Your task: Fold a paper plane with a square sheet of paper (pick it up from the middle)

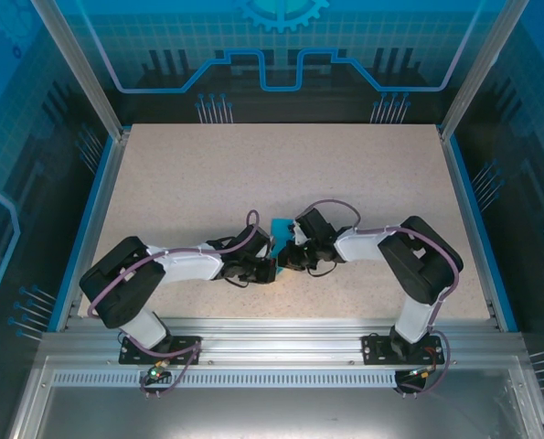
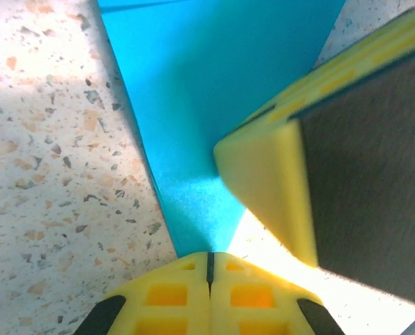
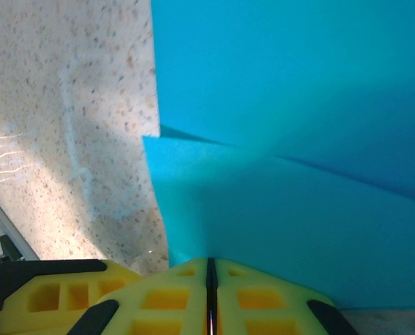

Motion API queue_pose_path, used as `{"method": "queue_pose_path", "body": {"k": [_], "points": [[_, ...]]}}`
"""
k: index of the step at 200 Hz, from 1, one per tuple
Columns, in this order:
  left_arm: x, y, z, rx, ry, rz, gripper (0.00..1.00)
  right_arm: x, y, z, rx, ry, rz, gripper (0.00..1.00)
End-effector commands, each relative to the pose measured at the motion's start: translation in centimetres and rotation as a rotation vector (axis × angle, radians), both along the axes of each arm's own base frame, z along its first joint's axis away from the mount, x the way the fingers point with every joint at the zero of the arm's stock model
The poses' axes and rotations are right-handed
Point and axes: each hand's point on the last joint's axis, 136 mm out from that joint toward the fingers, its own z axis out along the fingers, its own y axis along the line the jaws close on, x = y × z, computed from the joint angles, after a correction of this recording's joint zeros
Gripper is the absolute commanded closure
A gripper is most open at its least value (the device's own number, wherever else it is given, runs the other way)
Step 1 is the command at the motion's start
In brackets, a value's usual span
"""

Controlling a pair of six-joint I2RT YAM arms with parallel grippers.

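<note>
Folded paper point(image 2: 214, 84) sat mid-table point(image 2: 47, 139), between the two arms. Left gripper point(image 2: 208, 262) was fully closed with the paper's narrow end right at its tips; couldn't tell if it was pinched. Right gripper point(image 3: 208, 266) was closed on top of the paper, with overlapping layers just ahead.

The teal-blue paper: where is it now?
In the top view the folded teal-blue paper is on the table, central and toward the near edge, with the left end effector at its narrow end and the right end effector closed on top of it.
</note>
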Motion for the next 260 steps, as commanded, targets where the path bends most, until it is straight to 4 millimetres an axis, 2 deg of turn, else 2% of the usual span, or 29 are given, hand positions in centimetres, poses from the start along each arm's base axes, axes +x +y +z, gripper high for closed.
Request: {"method": "queue_pose_path", "body": {"k": [1,29,56,76,99,123,149,176,209,243,260], "points": [[-3.5,4.4,-4.7,0.211,0.134,0.008,0.97,2.5,-3.3,0.2,-0.095,-0.038,-0.068,0.9],[-3.6,4.4,-4.9,0.211,0.135,0.007,0.97,4.8,-5.3,0.3,-0.076,-0.048,-0.125,0.89],[-3.5,4.3,-4.7,0.207,0.133,0.006,0.97,6.0,-6.7,0.1,-0.06,-0.037,-0.15,0.89],[-3.1,3.8,-4.0,0.19,0.123,0.004,0.96,6.7,-7.0,1.3,-0.018,-0.055,-0.151,0.88],[-2.3,3.0,-2.0,0.151,0.085,0.003,0.93,6.6,-7.2,3.2,-0.01,-0.09,-0.13,0.83],[-1.1,1.7,1.5,0.091,0.024,-0.004,0.85,6.1,-7.4,4.9,-0.009,-0.121,-0.116,0.78],[0.2,1.1,5.1,0.047,-0.062,-0.006,0.78,5.2,-7.8,5.4,-0.006,-0.129,-0.113,0.7],[1.8,0.6,6.9,0.014,-0.1,0.004,0.78,4.4,-7.6,5.3,0.01,-0.115,-0.101,0.6],[3.4,-0.2,6.7,0.018,-0.103,-0.005,0.81,3.6,-6.7,5.0,0.02,-0.099,-0.073,0.53],[4.7,0.0,5.0,0.07,-0.083,0.007,0.86,3.2,-5.7,4.1,0.02,-0.073,-0.048,0.52],[5.2,0.7,3.9,0.105,-0.076,0.03,0.87,3.1,-5.2,3.6,0.018,-0.06,-0.041,0.51]]}}
